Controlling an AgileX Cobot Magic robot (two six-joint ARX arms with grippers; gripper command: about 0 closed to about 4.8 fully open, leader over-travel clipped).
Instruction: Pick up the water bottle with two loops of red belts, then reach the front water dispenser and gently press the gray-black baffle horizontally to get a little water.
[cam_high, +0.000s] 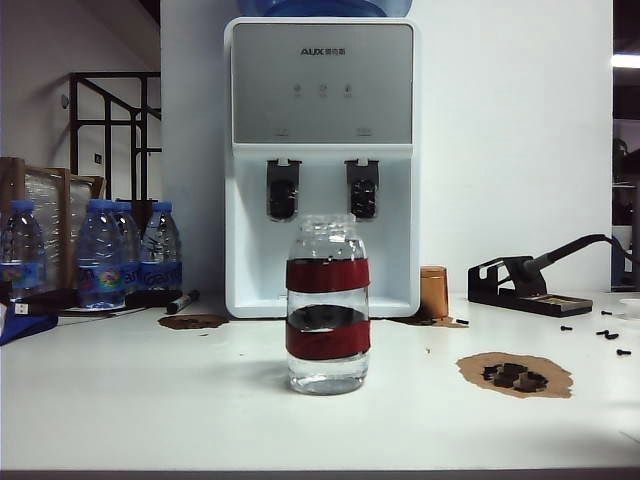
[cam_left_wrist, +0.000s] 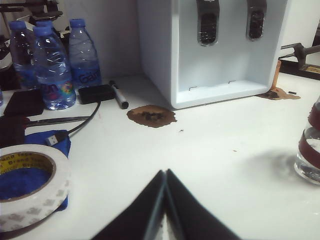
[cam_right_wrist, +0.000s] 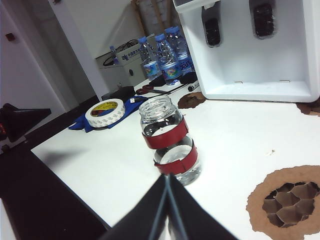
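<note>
The water bottle (cam_high: 327, 305) is clear and glossy, wrapped in two matt red bands. The water dispenser (cam_high: 322, 170) has a smooth white plastic body with a satin grey panel at its upper part. The table (cam_high: 150, 400) is smooth matt white, its surface peeled to rough brown patches. The left gripper (cam_left_wrist: 165, 210) and right gripper (cam_right_wrist: 166, 210) look matt black.

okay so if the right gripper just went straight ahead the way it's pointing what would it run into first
Most likely the water bottle. The right gripper, shut and empty, points almost straight at it in its wrist view, with bare table between. Depth is hard to judge, so it might only graze the side. The water dispenser stands farther back.
</note>
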